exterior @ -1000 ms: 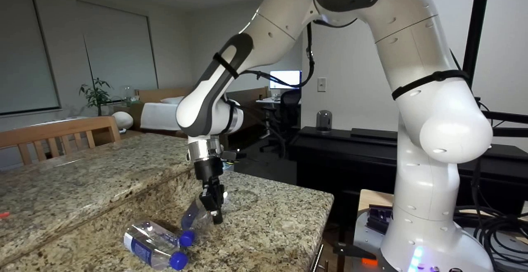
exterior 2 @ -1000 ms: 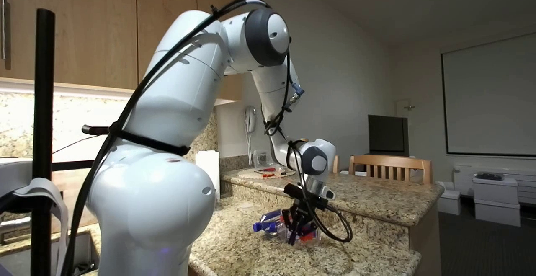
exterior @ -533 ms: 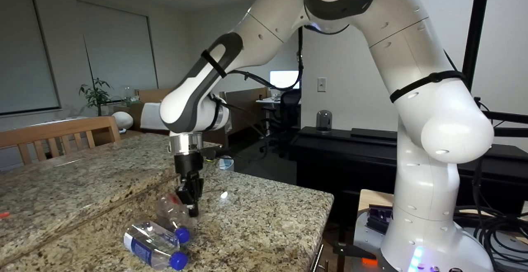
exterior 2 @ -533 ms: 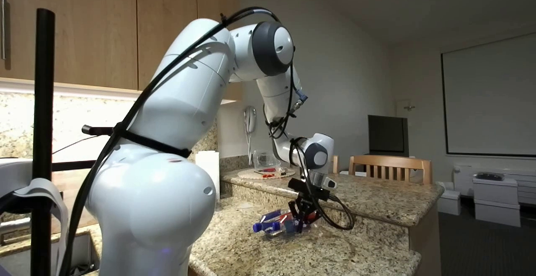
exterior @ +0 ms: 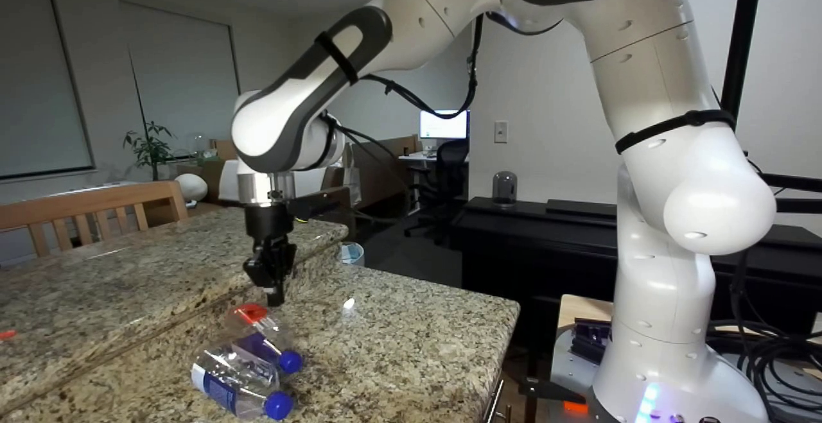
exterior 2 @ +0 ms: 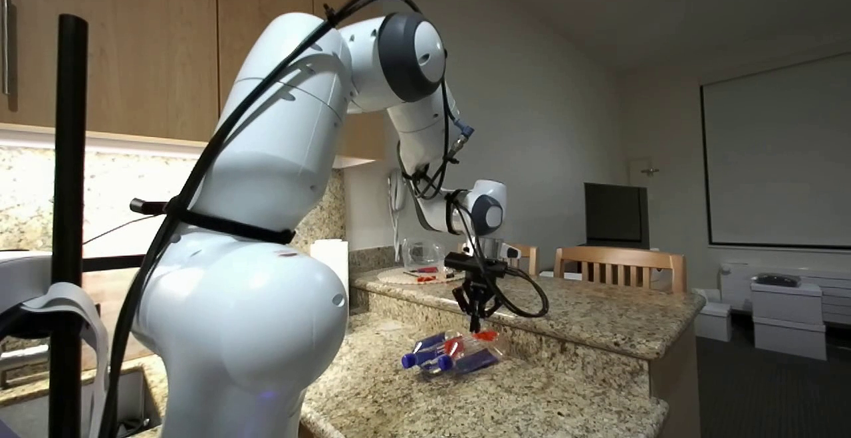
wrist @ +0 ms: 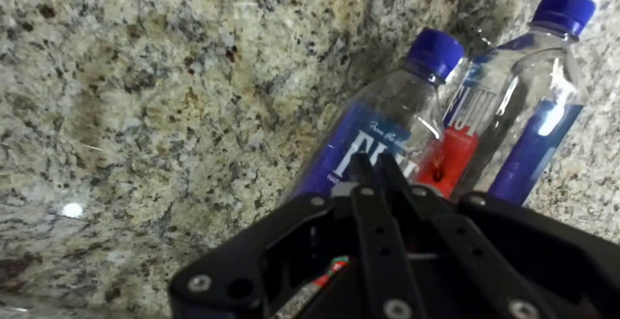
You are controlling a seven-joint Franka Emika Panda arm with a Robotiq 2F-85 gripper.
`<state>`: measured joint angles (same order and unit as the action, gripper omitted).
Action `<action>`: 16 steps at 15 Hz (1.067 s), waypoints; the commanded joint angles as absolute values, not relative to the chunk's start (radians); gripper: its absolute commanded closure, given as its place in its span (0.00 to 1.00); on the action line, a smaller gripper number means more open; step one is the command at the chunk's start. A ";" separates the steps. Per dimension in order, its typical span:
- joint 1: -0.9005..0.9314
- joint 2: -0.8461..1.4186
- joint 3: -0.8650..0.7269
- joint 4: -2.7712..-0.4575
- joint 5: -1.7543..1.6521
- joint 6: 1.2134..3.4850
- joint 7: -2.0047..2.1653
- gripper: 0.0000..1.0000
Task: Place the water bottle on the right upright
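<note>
Left to right in an exterior view, a spare FIJI bottle (exterior 2: 429,342) comes first, lying on its side on the granite surface (exterior 2: 425,405), its blue cap (exterior 2: 410,360) pointing toward eight o'clock. Close at its four o'clock lies the right-hand FIJI water bottle (exterior 2: 475,359), which I take to be the one to be stood up; it too is on its side, and I cannot tell whether the two touch. The pincer (exterior 2: 475,326) hangs at that bottle's twelve o'clock, its fingers (wrist: 365,174) pressed together with nothing between them. Coming down like this, it would likely push the bottle rather than lift it, sending it skidding or rolling against its neighbour. Spread over so tight a pair, it could snag the spare bottle. Even with a good hold, the raised granite ledge (exterior 2: 598,312) at two o'clock could block the base as the bottle swings up, and a light, seemingly empty bottle may topple if released tilted.
</note>
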<state>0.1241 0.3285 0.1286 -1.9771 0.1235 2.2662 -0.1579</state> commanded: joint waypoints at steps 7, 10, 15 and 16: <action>0.138 0.144 0.171 -2.244 0.195 2.176 -0.087 0.23; 0.146 0.138 0.189 -2.307 0.235 2.280 -0.084 0.02; 0.155 0.159 0.209 -2.386 0.276 2.512 -0.100 0.00; 0.156 0.163 0.214 -2.405 0.282 2.572 -0.102 0.00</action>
<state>0.1530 0.1802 0.2019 -2.3281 0.2423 2.4251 -0.0727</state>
